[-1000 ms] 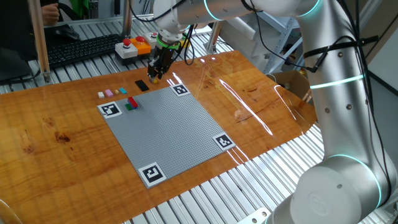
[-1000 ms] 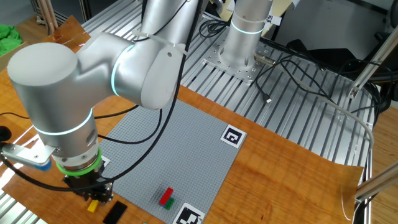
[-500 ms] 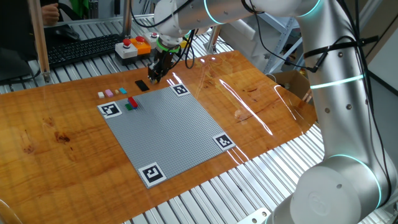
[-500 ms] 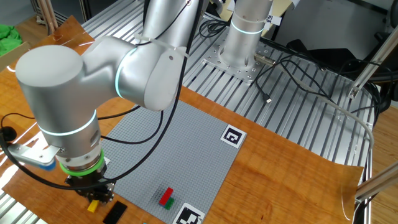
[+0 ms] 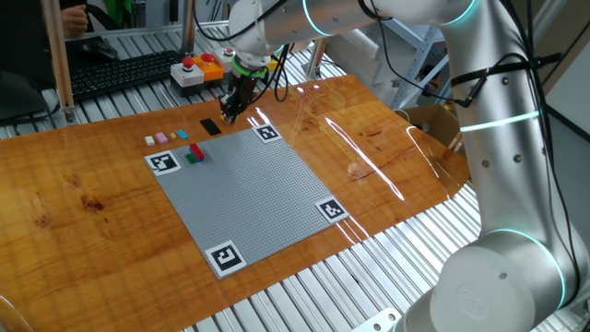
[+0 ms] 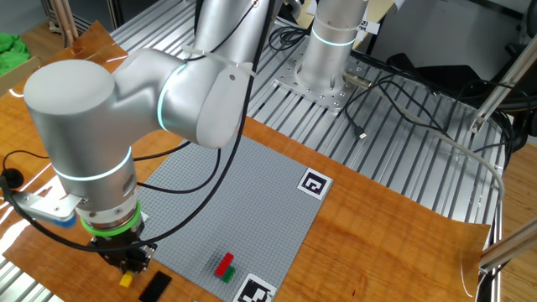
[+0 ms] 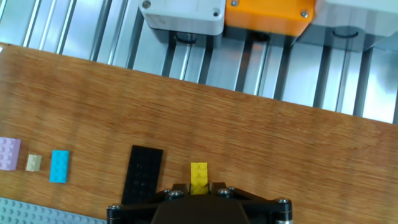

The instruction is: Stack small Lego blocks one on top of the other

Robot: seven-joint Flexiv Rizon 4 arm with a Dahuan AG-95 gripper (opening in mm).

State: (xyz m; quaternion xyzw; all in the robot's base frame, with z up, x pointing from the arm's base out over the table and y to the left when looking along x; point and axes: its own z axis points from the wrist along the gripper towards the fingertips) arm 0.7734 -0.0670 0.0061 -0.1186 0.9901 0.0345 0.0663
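Observation:
My gripper (image 7: 199, 188) sits low over the wooden table, its jaws closed against both sides of a small yellow brick (image 7: 199, 174). In the other fixed view the yellow brick (image 6: 126, 279) shows just under the gripper (image 6: 128, 268). A flat black brick (image 7: 142, 174) lies just to its left. Further left lie a blue brick (image 7: 60, 166), a tiny tan brick (image 7: 33, 162) and a pink brick (image 7: 9, 153). A red brick (image 5: 196, 150) and a green brick (image 5: 193, 158) sit touching each other on the grey baseplate (image 5: 249, 184) near its corner marker.
A box with red and orange push buttons (image 5: 200, 68) stands just beyond the table's far edge, close to the gripper (image 5: 229, 109). The baseplate has black-and-white markers at its four corners. The arm's big joints hang over the baseplate's near-left side in the other fixed view.
The arm's upper joints have shifted slightly. The gripper stays at the yellow brick, and the other bricks have not moved.

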